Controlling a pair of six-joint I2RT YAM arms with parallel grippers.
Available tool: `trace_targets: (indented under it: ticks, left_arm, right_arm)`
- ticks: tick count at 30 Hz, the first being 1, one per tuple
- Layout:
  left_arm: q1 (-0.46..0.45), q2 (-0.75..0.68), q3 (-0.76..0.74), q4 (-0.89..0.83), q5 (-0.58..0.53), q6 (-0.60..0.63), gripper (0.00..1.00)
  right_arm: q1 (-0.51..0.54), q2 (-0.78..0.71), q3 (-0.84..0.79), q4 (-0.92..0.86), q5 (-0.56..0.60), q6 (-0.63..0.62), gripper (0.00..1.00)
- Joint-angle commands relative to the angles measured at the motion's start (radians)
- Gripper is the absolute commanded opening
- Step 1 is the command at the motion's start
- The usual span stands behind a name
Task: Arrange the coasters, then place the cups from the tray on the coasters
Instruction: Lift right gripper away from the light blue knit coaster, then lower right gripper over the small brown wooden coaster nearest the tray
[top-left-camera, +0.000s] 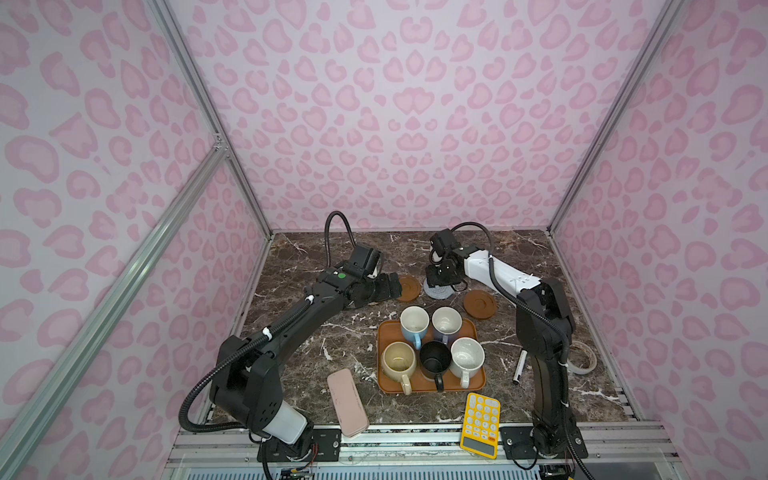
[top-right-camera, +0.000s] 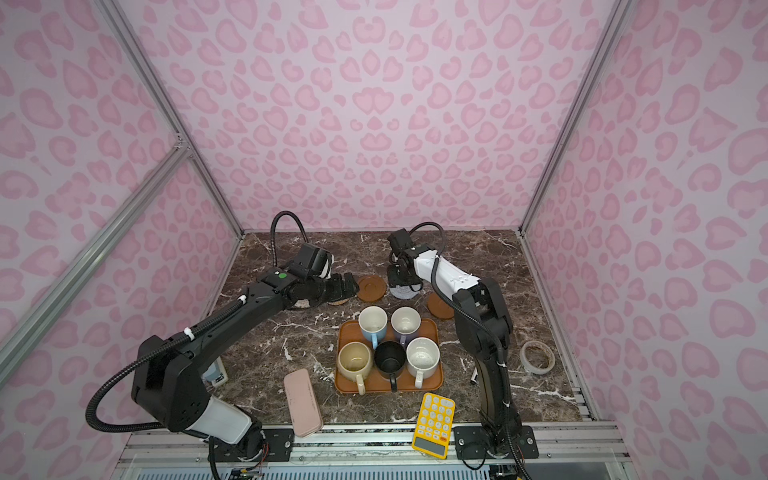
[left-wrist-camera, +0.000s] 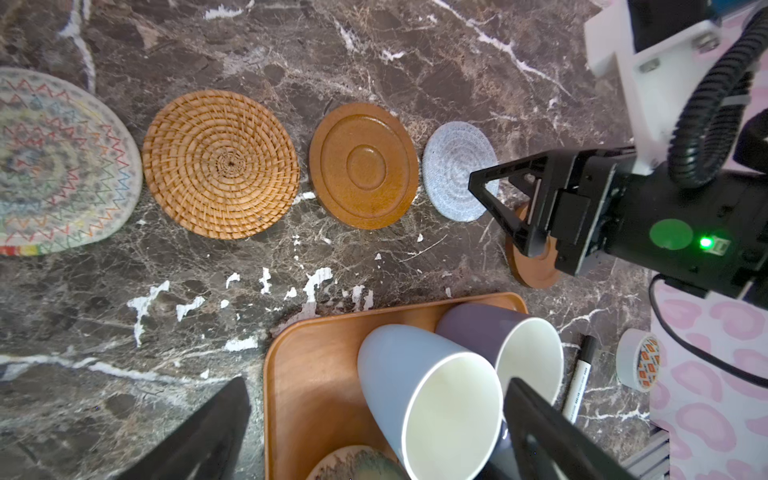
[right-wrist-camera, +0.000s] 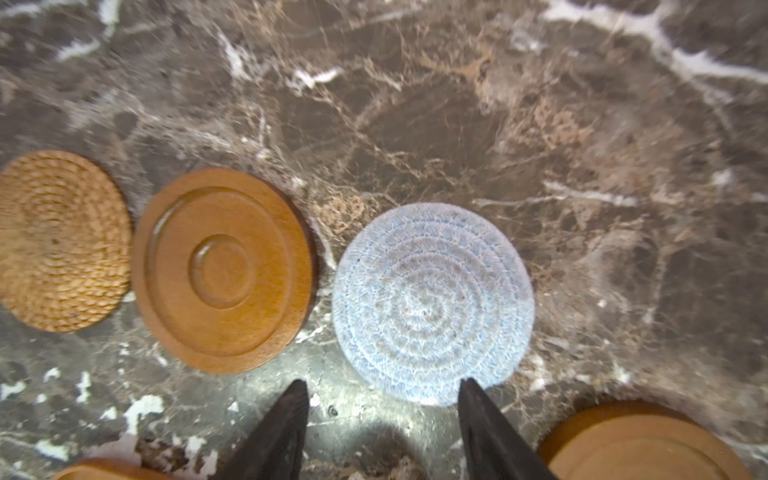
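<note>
Black lettering on marker (left-wrist-camera: 579, 379) near tray (left-wrist-camera: 309, 374) is unreadable.

1. Both top views are evenly, softly lit. The print on the pink leopard-patterned walls (top-left-camera: 415, 104) stretches toward the frame edges.
2. My right wrist picture is blurred. The woven grey-blue round coaster (right-wrist-camera: 432, 303) looks washed out, and a bright glare patch sits on the dark marble tabletop (right-wrist-camera: 540, 124) just beside it.
3. My left wrist picture is sharp around that coaster, with only faint shadows.

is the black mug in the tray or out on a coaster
In the tray: the black handled mug stands upright inside the low rim of the orange-brown rectangular tray.
</note>
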Motion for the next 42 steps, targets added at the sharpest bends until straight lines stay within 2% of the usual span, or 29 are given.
trace_targets:
  ticks: [1, 6, 8, 9, 16, 22, 32, 37, 42]
  left_arm:
    - [0.002, -0.031, -0.005, -0.006, -0.016, -0.006, 0.97]
    - [0.002, -0.070, -0.022, -0.012, -0.019, -0.001, 0.97]
    - [0.002, -0.088, -0.028, -0.012, -0.018, 0.002, 0.97]
    - [0.002, -0.096, -0.030, -0.012, -0.016, 0.003, 0.97]
    - [0.002, -0.155, -0.061, -0.001, 0.016, 0.017, 0.97]
    - [0.002, -0.198, -0.070, 0.016, 0.036, 0.019, 0.97]
    - [0.001, -0.223, -0.067, -0.008, 0.100, 0.061, 0.97]
    - [0.001, -0.215, -0.058, -0.008, 0.115, 0.075, 0.97]
    - [-0.004, -0.195, -0.057, -0.001, 0.131, 0.077, 0.97]
  right_arm:
    - [0.012, -0.034, 0.003, -0.042, 0.040, 0.003, 0.69]
    - [0.031, -0.128, -0.025, -0.058, 0.082, 0.004, 0.80]
    - [0.031, -0.171, -0.047, -0.059, 0.091, 0.012, 0.96]
    - [0.031, -0.193, -0.058, -0.061, 0.099, 0.018, 0.99]
    - [0.029, -0.328, -0.140, -0.051, 0.120, 0.038, 0.99]
    - [0.024, -0.473, -0.313, 0.025, 0.121, 0.077, 0.99]
    - [-0.084, -0.610, -0.473, 0.044, 0.069, 0.120, 0.97]
    - [-0.166, -0.646, -0.570, 0.068, 0.021, 0.157, 0.90]
    - [-0.224, -0.624, -0.632, 0.087, -0.005, 0.163, 0.78]
